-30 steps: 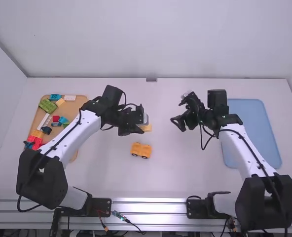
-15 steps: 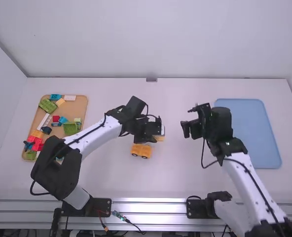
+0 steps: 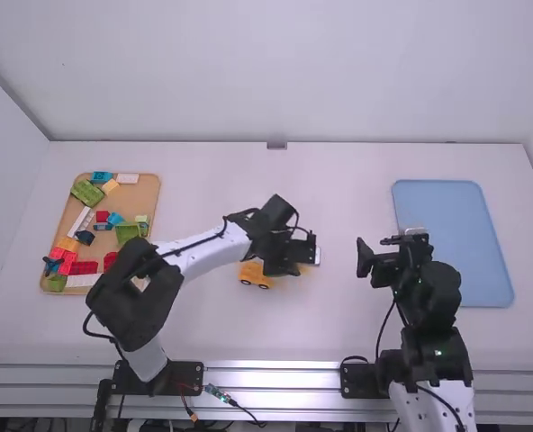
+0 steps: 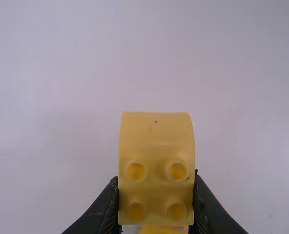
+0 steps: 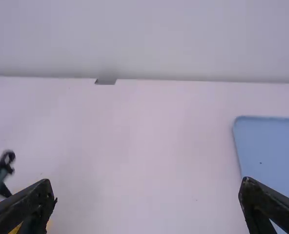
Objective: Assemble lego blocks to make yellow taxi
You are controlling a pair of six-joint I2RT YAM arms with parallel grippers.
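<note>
Near the table's middle sits the yellow car [image 3: 254,274]; the high view shows its dark wheels. By it, the left gripper [image 3: 289,265] pinches a yellow block [image 4: 156,165], whose four bumps show in its wrist view. Farther right, the right gripper [image 3: 377,253] is spread wide.

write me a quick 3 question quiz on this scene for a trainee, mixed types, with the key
1. True or false: the left tool is holding a yellow block.

2. Choose one. The right tool is:
a) shut on a red block
b) open, with nothing between its fingers
c) gripping the wheeled piece

3. Fill in the blank: the wheeled piece stands on the table, to the left of the right-hand tray, whose colour is ____.

Key: 1 true; 2 b; 3 blue
</note>
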